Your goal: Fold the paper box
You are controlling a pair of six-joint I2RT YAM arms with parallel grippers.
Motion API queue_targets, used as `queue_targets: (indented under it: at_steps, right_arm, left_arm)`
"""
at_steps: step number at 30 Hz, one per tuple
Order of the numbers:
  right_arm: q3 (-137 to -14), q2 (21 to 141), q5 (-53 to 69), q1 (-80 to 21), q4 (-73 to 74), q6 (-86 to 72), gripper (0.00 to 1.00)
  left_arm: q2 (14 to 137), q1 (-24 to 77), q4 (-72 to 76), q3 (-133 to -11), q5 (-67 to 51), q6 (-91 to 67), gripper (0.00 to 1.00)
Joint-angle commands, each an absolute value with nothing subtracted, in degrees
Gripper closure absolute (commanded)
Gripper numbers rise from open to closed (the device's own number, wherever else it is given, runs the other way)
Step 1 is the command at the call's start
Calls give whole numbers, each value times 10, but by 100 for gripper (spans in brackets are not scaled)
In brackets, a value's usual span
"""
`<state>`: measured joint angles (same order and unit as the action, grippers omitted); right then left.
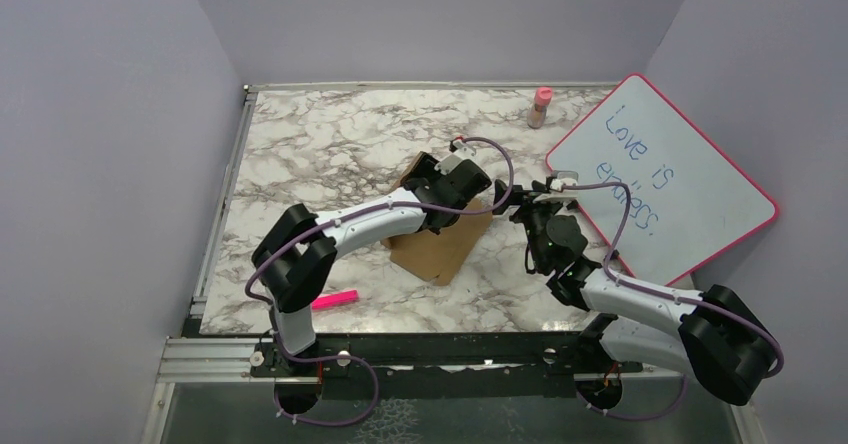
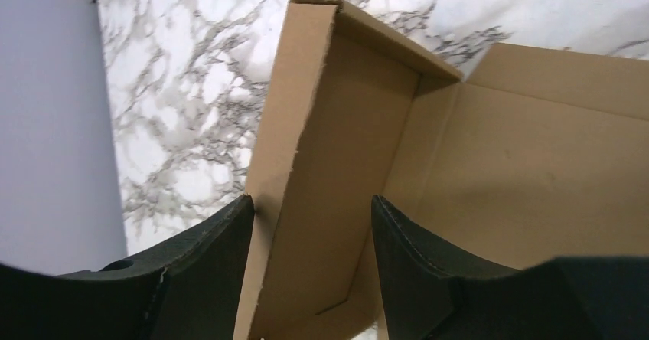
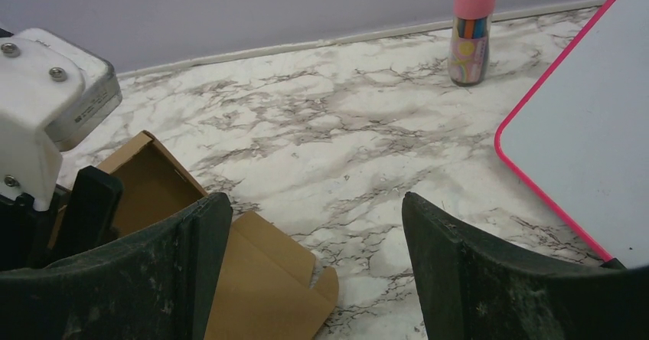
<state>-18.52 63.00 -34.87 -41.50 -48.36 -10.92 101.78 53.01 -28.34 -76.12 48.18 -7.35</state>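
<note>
Brown paper box point(image 2: 490, 171), several walls upright, lies on veined marble table point(image 1: 320, 134).

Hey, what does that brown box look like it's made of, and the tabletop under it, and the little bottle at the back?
Paper box: matte brown cardboard, judging by its fibrous, ragged cut edge. Tabletop: smooth white with grey veining, marble or a marble-print laminate; cannot tell which. Bottle: probably plastic, pink cap, partly clear body showing coloured contents.
</note>
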Motion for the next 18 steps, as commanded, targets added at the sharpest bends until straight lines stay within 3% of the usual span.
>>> queue_targets:
  at_steps: [1, 5, 11, 18]
  right_arm:
    - [-183, 635, -364, -412, -507, -106, 13]
    - [-184, 640, -361, -411, -509, -105, 13]
    - [-184, 639, -359, -411, -509, -105, 13]
    - [-184, 636, -354, -412, -509, -104, 14]
  left_arm:
    - [1042, 533, -318, -789, 596, -50, 41]
    - [1052, 533, -318, -790, 622, -43, 45]
    - [1061, 532, -317, -785, 628, -43, 62]
    - [1043, 527, -317, -778, 625, -44, 74]
